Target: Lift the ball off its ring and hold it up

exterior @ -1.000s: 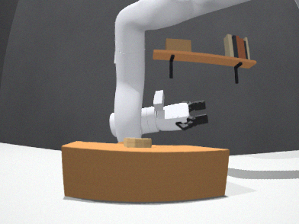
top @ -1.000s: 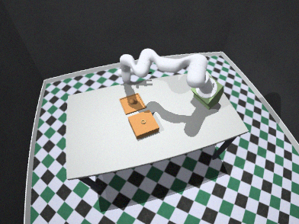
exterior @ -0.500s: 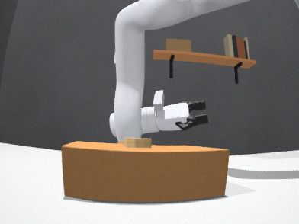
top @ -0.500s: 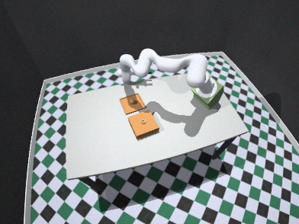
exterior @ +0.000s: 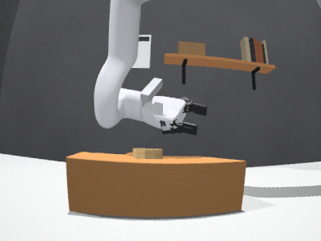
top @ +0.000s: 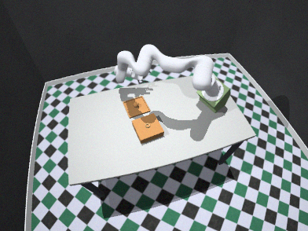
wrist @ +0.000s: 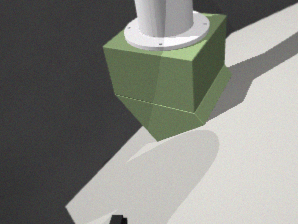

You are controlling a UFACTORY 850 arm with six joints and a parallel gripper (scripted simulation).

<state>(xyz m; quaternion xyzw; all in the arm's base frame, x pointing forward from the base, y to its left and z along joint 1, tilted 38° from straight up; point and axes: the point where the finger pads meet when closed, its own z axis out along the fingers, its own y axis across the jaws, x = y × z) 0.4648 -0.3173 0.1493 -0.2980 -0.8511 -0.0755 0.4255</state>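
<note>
gripper is wide open and empty, hanging sideways above the orange blocks at 12 o'clock on the desk, presumably since it's not lined up over the ball yet.

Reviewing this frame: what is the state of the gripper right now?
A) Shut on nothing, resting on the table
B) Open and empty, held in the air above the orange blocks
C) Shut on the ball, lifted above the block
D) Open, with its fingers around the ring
B: in the exterior view the gripper has its fingers spread with nothing between them, well above the orange block.
</note>
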